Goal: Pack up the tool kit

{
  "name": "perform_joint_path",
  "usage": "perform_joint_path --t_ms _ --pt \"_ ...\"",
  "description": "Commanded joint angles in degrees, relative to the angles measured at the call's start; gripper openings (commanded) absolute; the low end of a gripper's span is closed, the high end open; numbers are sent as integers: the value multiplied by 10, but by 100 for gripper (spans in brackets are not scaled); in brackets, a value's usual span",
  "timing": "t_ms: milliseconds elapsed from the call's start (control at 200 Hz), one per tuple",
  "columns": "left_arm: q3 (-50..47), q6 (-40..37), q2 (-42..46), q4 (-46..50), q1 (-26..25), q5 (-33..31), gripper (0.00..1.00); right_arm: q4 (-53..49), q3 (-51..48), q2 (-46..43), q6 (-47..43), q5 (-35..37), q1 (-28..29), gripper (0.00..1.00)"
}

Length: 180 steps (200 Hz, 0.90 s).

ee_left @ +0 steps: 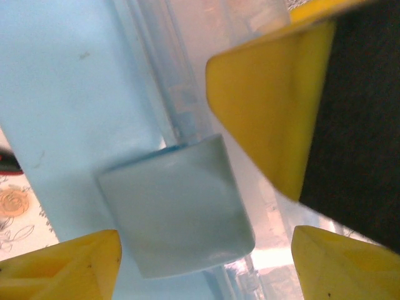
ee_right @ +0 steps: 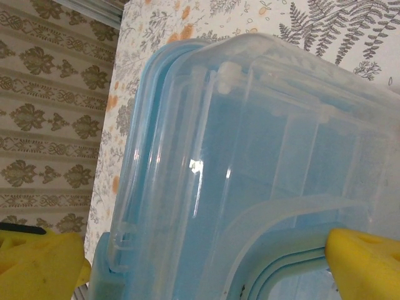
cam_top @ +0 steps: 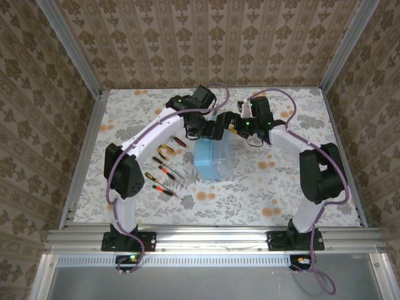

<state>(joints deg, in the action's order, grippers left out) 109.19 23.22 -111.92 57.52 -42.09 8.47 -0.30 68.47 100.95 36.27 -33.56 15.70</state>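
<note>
1. Slip off the clasp (ee_left: pixel 175 209): left tool (ee_left: pixel 194 187) set astride this grey-blue tab at the far end of the case (cam_top: pixel 212 159), with the fingers (ee_left: pixel 269 100) not squarely centred on it. Closing from this offset likely to catch one corner only and snap free.
2. Dragging or tipping the case: light plastic, with no visible hold pinning it down. A pull on the clasp without a counter-hold probably enough to slide the case toward the pliers (cam_top: pixel 165 150) and screwdrivers (cam_top: pixel 164 169) lying on the table (cam_top: pixel 281 187) just left of the case, and to scatter them.
3. Clash between arms: both tools crowded together over the far end of the case, very near each other. A sideways move by either likely to bump the other.
4. Left tool: partly open, one finger on each side of the clasp, gripping nothing. Contact with the clasp impossible to tell from so close a view.
5. Right tool (ee_right: pixel 206 269): spread wide, right by the clear lid (ee_right: pixel 250 125) of the case, gripping nothing. Touching the lid or just clear of it: cannot tell.
6. Case itself: standing upright on the table with both tools at the far end of its top, lid seemingly shut. Pliers and screwdrivers all outside, left of the case, so packing not yet begun by the look of it.
</note>
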Motion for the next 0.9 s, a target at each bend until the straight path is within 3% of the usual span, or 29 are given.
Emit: perform_joint_path --t_ms 0,895 --pt "14 19 -15 47 -5 -25 73 18 -8 16 13 -17 5 100" --pt "-13 67 -3 -55 -2 -20 68 61 -7 50 42 -38 16 99"
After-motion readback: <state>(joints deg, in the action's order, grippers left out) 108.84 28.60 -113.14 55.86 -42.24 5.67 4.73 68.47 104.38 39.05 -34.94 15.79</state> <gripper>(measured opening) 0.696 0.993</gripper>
